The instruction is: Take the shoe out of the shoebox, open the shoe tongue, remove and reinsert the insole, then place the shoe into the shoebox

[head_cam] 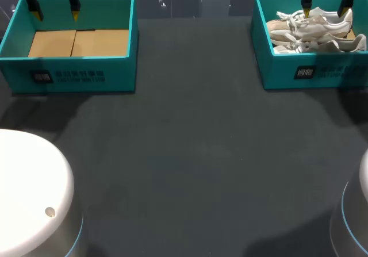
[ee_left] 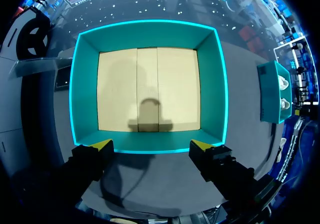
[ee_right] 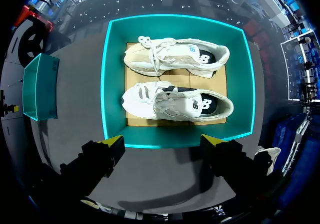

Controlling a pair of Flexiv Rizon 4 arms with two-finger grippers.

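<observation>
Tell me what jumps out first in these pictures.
A pair of white and beige lace-up sneakers lies side by side in the teal shoebox at the far right. A matching teal box at the far left shows only its brown cardboard floor. The left gripper and right gripper hang open, one over each box.

Two teal shoeboxes on the surface (head_cam: 190, 153): the first shoebox (ee_left: 150, 33) ahead of my left fingers (ee_left: 102, 145), the second shoebox (ee_right: 175, 139) ahead of my right fingers (ee_right: 114, 142), holding two white shoes (ee_right: 177, 103).
</observation>
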